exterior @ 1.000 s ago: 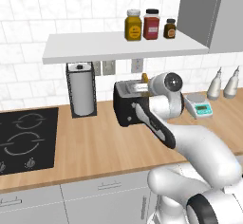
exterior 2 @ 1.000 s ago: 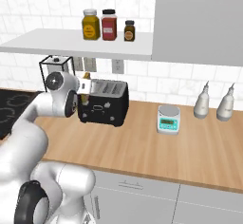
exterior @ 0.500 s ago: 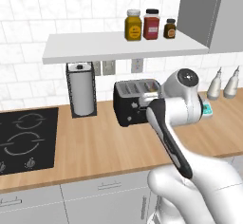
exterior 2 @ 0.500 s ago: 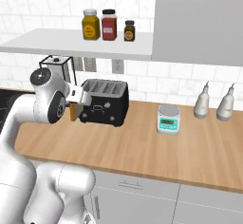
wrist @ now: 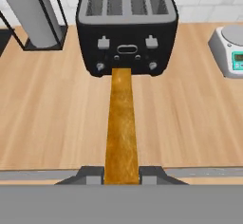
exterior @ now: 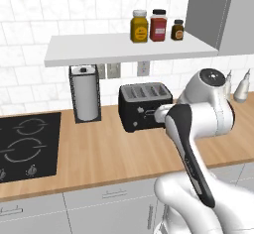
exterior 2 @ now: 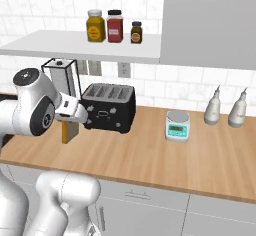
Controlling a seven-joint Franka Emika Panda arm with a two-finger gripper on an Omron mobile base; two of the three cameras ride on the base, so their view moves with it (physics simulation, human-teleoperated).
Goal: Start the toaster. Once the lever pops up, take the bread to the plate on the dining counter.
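We see the gripper point(wrist: 121, 173) clamped on the bread point(wrist: 121, 126), its fingers pressing either side of the slice's crust edge. The bread hangs above the wood counter point(wrist: 57, 123), just in front of the toaster point(wrist: 127, 28); its far end may overlap the toaster's base, though we cannot tell whether they touch. A scale point(exterior 2: 178, 125) sits near the toaster.
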